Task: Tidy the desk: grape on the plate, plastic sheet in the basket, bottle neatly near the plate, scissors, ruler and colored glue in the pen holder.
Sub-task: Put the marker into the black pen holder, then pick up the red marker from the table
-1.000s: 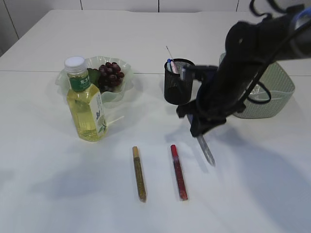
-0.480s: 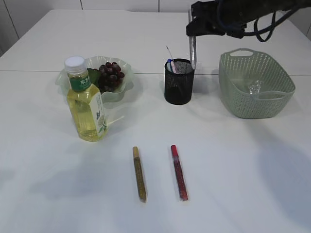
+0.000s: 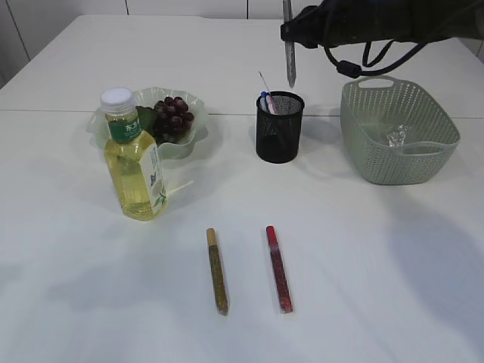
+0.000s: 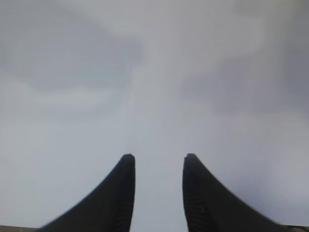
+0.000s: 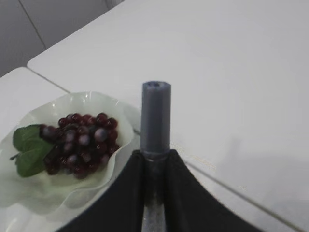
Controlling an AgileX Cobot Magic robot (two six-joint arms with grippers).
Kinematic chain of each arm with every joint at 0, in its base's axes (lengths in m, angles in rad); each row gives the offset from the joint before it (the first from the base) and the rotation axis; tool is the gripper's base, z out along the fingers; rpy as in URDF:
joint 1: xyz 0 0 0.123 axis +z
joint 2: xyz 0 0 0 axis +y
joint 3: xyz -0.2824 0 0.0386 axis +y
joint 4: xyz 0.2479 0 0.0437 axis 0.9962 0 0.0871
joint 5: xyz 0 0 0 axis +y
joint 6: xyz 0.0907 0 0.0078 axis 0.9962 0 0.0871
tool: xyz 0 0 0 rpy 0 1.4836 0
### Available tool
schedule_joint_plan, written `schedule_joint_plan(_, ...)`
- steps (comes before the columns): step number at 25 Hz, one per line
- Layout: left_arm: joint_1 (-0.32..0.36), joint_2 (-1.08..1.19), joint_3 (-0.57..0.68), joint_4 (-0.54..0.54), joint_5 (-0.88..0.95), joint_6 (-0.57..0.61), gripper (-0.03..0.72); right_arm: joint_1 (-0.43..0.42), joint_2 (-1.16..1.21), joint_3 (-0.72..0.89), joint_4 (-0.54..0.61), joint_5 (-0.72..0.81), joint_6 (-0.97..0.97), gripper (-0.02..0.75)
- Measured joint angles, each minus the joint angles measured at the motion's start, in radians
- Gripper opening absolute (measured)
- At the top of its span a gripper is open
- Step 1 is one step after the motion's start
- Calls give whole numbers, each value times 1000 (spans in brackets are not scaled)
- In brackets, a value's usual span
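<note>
At the upper right, the right gripper [image 3: 290, 32] pinches a silver glue stick [image 3: 289, 57] upright above the pen holder [image 3: 278, 127]; the left gripper [image 4: 158, 166] stands part-open, empty.

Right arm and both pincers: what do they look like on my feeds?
The right arm is black, with black cables looping beneath it. The left pincer has two black fingers that curve to narrow tips, with fine ribbing on their inner faces. The right pincer shows the same smooth black curved fingers.
</note>
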Motion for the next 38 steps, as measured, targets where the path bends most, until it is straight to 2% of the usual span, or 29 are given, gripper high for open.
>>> schedule_joint_plan(6, 0, 0, 0, 31, 0, 0, 243, -1, 61, -7, 203, -42, -189, 99)
schedule_joint_plan(9, 0, 0, 0, 37, -2, 0, 243, -1, 87, -7, 262, -49, -237, 116)
schedule_joint_plan(15, 0, 0, 0, 39, -4, 2, 243, -1, 110, -7, 278, -55, -294, 317)
schedule_joint_plan(18, 0, 0, 0, 39, -4, 2, 243, -1, 110, -7, 284, -37, -298, 358)
schedule_joint_plan(22, 0, 0, 0, 39, -4, 2, 243, -1, 83, -7, 252, -16, -224, 368)
schedule_joint_plan(25, 0, 0, 0, 39, -4, 2, 243, 0, 9, -7, 53, -3, 8, 365)
schedule_joint_plan(27, 0, 0, 0, 39, -4, 2, 243, 0, -55, -7, -177, 34, 247, 360)
schedule_joint_plan(29, 0, 0, 0, 39, -5, 2, 243, 0, -123, -7, -388, 134, 509, 355)
schedule_joint_plan(33, 0, 0, 0, 39, -17, 2, 243, 21, -218, -7, -773, 374, 889, 354)
schedule_joint_plan(35, 0, 0, 0, 39, -33, 2, 243, 40, -248, -7, -906, 467, 1022, 354)
schedule_joint_plan(38, 0, 0, 0, 39, -43, 2, 243, 87, -266, -7, -1011, 573, 1155, 353)
